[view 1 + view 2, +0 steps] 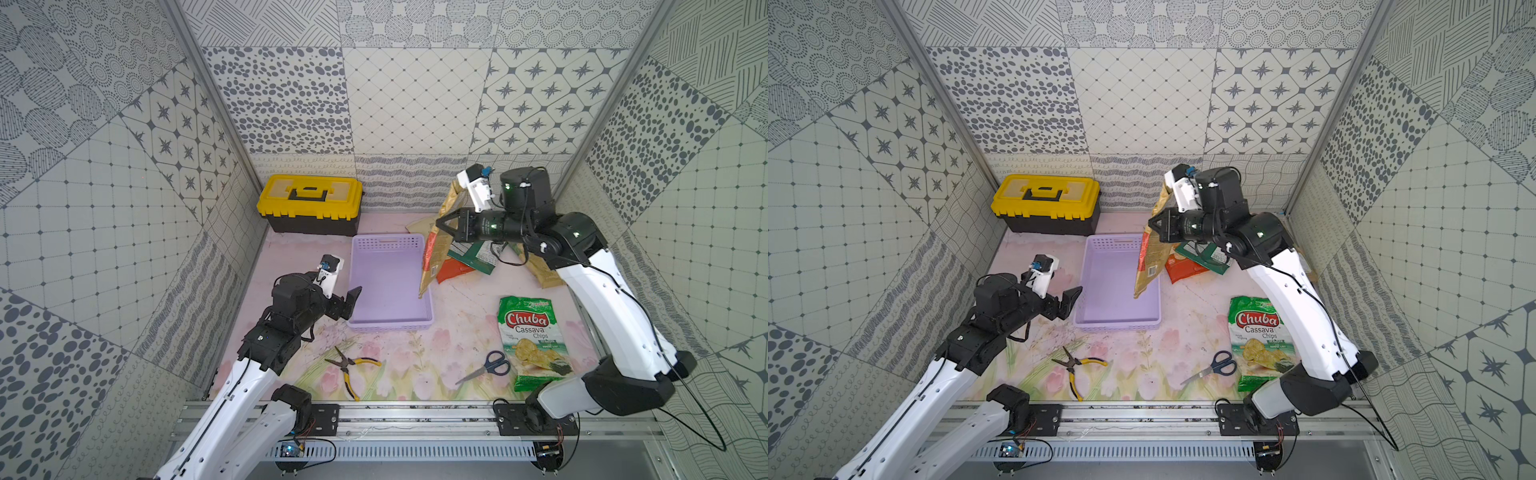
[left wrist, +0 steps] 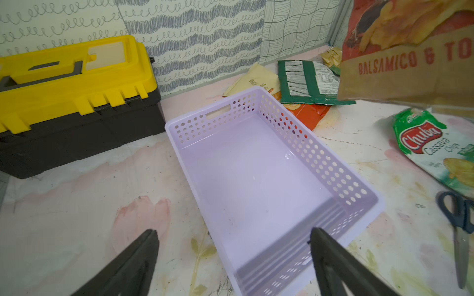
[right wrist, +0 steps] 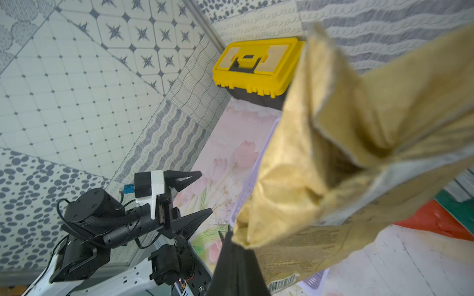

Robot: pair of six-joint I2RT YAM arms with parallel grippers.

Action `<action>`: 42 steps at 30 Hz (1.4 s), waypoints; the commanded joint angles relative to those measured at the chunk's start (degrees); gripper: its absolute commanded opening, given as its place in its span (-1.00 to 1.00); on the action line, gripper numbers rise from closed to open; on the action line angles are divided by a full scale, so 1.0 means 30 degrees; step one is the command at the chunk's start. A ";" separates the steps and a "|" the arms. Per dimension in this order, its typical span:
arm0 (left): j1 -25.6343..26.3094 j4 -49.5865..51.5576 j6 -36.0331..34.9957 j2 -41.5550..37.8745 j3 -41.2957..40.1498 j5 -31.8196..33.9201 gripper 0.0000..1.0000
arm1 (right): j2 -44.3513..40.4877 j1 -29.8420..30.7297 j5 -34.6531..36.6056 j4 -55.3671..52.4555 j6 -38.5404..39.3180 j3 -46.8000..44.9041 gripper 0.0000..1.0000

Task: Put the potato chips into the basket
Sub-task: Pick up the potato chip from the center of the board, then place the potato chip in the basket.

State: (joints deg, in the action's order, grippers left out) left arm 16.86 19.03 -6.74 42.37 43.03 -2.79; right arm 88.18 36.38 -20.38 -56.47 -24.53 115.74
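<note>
While the right gripper (image 1: 439,223) is pinching the gold-red chips bag (image 1: 432,262) near its top, jaws pressed together on the foil, the bag is hanging almost upright just right of centre in both top views. Its lower corner is dangling just inside the right-hand wall of the lilac basket (image 1: 390,326), which is sitting empty at mid-frame.

The left gripper (image 1: 350,305) is hovering at the basket's lower-left corner with its fingers spread wide and gripping nothing. The Chuba bag (image 1: 532,340) is lying flat at lower right, well apart from the basket. The dark green bag (image 1: 473,259) and the orange-red bag (image 1: 455,272) are overlapping just beside the basket's right wall, and a tan bag (image 1: 419,224) is lying above them, near the back wall.

The main risk, as I judge it, is releasing too soon. Only one corner is hanging over the basket, so the tall bag is likely to topple across the rim onto the pile at right. Crinkly foil may also be slipping in so small a pinch. A low sweep leftward could drag the light basket, and the waiting left gripper is sitting close enough to knock it.
</note>
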 commanded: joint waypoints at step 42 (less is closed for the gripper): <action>-0.0559 -0.0865 -0.0549 -0.1299 -0.0635 0.9050 0.99 | 1.4628 -0.4576 -0.9686 -0.7222 0.8189 0.3320 -1.00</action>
State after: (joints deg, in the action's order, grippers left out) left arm 15.68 18.41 -8.64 38.50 40.77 23.31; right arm 133.23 23.00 -51.96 -75.26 -2.92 125.51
